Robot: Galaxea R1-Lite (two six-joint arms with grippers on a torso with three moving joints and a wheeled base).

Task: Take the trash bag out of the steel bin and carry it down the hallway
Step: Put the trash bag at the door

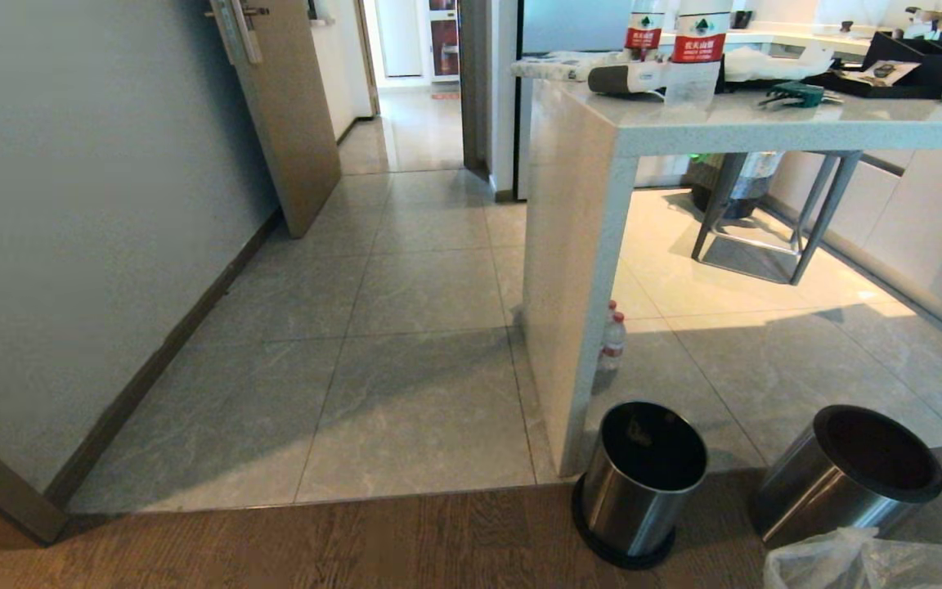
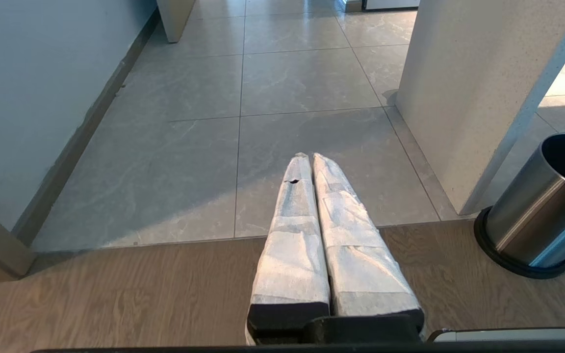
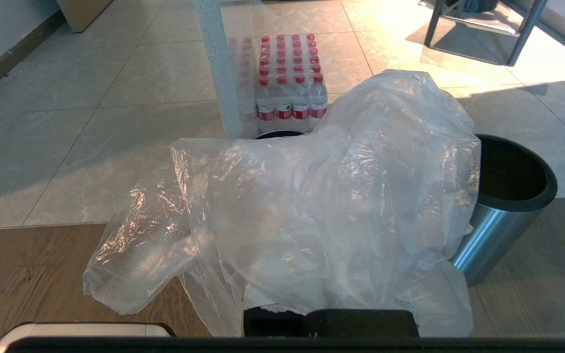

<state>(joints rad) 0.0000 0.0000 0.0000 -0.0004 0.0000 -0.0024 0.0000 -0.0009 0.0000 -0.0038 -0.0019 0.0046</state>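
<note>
Plastic from the trash bag [image 3: 321, 211] fills the right wrist view, draped over and hiding the right gripper [image 3: 330, 321]; the jaws there are taken as closed, and from the way the film bunches at their base a grip on the bag is judged likely, though the pinch itself is covered. In the head view only a crinkled corner of the bag [image 1: 872, 560] is seen at the lower right edge, above the wood-plank floor [image 1: 356, 544] and just beside the right-hand steel bin [image 1: 851, 474]. That bin is shown with a dark open mouth and no liner over its rim, so the bag is judged to be already out of it. A second steel bin [image 1: 641, 483] stands on the seam between wood and tile, against the foot of the counter's side panel [image 1: 573, 270], with what may be scraps inside. The left gripper [image 2: 311, 159] is held low over the floor with its wrapped fingers [image 2: 292, 245] pressed together and nothing between them, apparently kept clear as the idle arm. Ahead, the hallway [image 1: 405, 278] of grey tiles runs past an open door [image 1: 287, 114]. A pack of water bottles [image 3: 287, 73] is stored under the counter. Carrying remains to be done.
</note>
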